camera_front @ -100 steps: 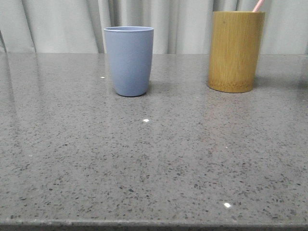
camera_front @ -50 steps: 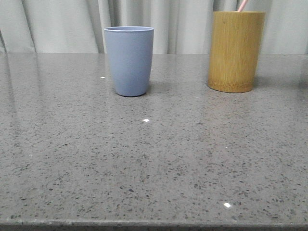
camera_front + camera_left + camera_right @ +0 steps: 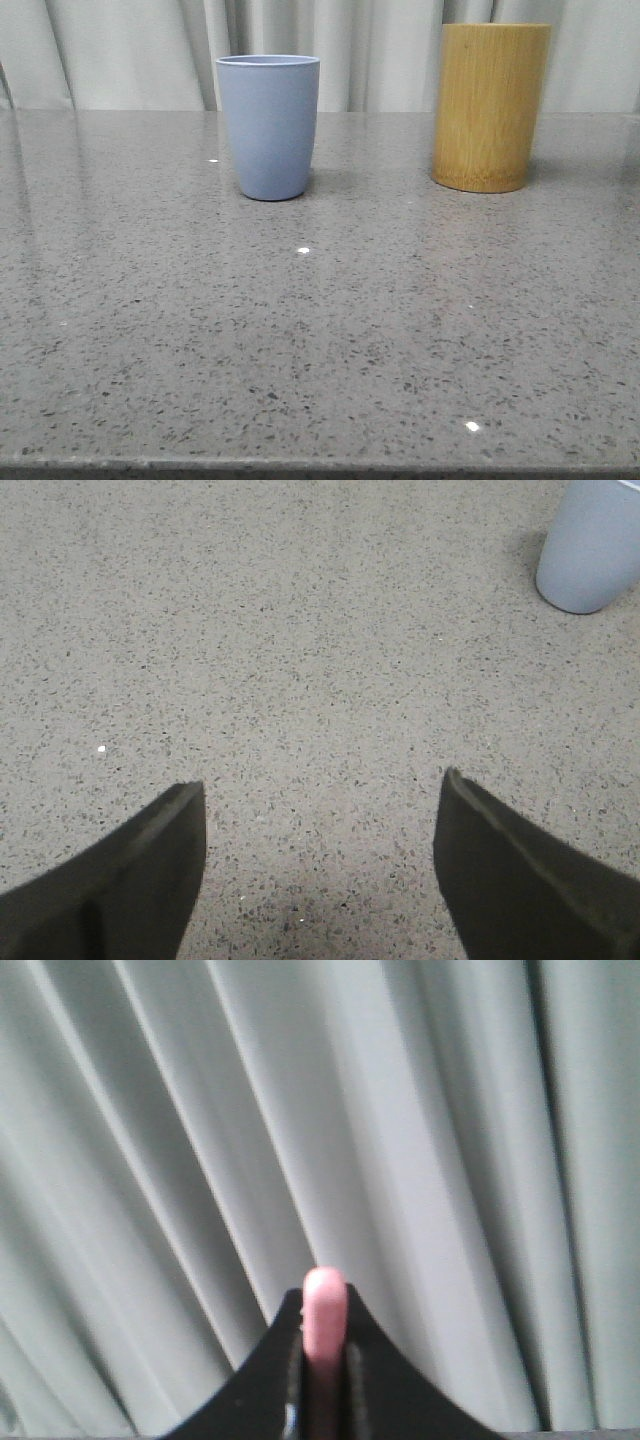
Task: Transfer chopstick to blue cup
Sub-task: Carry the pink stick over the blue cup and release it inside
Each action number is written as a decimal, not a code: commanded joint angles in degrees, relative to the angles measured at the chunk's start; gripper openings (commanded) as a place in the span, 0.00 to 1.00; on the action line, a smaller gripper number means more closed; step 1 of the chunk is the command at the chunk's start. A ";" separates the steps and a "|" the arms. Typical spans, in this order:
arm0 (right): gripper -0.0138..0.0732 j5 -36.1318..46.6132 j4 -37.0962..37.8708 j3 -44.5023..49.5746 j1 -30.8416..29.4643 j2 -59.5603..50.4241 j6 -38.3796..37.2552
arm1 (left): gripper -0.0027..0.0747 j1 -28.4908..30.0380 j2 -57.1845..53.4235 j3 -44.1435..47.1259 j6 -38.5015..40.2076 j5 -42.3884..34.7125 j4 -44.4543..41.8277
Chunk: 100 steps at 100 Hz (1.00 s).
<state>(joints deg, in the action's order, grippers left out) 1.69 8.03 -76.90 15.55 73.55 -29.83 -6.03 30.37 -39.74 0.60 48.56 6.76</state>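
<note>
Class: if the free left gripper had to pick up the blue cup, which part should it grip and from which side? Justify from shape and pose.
Grip the blue cup across its side wall, about mid-height, approaching level from the robot's left. It stands upright and handleless, tapering slightly downward. The left gripper has its jaws wide open over bare table on that side; the bamboo holder stands apart on the right.

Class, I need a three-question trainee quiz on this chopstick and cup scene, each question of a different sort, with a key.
1. True or false: the right gripper is shut on the chopstick.
2. What stands right of the blue cup in the front view? A) bamboo holder B) plate C) bottle
3. Fill in: the left gripper hangs open above the bare ____.

Key: 1 true; 2 A; 3 table.
</note>
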 commanded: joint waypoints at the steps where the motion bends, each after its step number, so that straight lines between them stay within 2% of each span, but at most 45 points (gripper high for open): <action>1: 0.09 3.76 0.82 -2.66 3.32 -1.30 0.24 | 0.65 0.13 0.20 -1.41 0.67 -3.27 0.35; 21: 0.09 8.33 0.88 -2.66 10.83 2.43 0.24 | 0.65 0.13 0.20 -1.41 0.67 -3.17 0.35; 36: 0.09 11.08 1.95 -2.66 13.88 6.47 0.24 | 0.65 0.13 0.20 -1.41 0.67 -3.17 0.35; 89: 0.09 11.46 1.92 -2.66 16.30 16.15 0.24 | 0.65 0.13 0.20 -1.41 0.67 -3.17 0.35; 100: 0.14 11.53 1.92 -2.66 16.52 16.44 0.24 | 0.65 0.13 0.20 -1.41 0.67 -3.17 0.35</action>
<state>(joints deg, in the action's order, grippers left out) 8.37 9.23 -77.62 31.95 92.45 -29.83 -5.92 30.37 -39.74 0.60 48.70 6.76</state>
